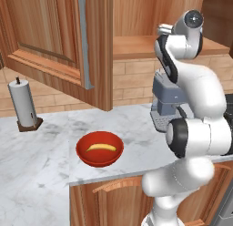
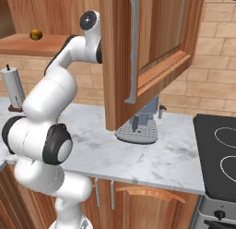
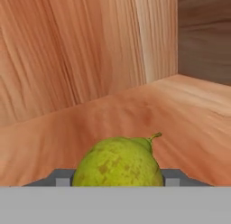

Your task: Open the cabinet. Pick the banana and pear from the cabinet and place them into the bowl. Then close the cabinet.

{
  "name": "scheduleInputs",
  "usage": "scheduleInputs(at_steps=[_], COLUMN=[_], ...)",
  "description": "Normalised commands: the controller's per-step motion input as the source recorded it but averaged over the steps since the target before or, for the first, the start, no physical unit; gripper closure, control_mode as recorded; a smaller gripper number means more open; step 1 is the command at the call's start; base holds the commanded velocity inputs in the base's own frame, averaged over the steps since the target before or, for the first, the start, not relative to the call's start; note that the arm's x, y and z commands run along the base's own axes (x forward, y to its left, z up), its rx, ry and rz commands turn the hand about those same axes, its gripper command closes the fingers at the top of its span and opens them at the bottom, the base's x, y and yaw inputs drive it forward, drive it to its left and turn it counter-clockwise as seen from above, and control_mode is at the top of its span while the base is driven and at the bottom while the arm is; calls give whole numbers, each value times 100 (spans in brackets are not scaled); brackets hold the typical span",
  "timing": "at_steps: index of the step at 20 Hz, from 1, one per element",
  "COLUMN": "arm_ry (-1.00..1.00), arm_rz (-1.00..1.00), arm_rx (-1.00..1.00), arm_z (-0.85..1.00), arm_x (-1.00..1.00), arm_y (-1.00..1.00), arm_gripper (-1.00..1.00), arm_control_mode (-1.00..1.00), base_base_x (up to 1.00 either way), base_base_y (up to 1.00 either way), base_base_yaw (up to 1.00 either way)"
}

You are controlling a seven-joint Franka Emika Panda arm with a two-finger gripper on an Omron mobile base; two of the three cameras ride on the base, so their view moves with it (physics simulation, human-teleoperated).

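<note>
**Pear lined up, grip not yet made**

At the hand view's bottom centre, the pear sat on the cabinet shelf between the gripper's wide jaws. The banana lay in the bowl. Best to centre, close gently, then lift clear.

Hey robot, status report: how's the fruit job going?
Gripper around pear inside open cabinet, grip unconfirmed. Banana already in bowl. Nothing blocking.
</note>
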Motion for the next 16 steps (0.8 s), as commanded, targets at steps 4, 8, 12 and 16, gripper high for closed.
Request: scheduleInputs(at_steps=[4,8,12,16], arm_ry=[0,3,12,12], arm_rz=[13,20,24,23], arm_rx=[0,0,0,0], arm_z=[29,16,1,0], arm_x=[-100,-99,-94,-96], arm_y=[5,11,21,39], arm_gripper=[100,100,100,100], arm_control_mode=[-100,-100,-100,-100], base_base_x=[0,0,0,0], base_base_y=[0,0,0,0], base_base_yaw=[0,0,0,0])
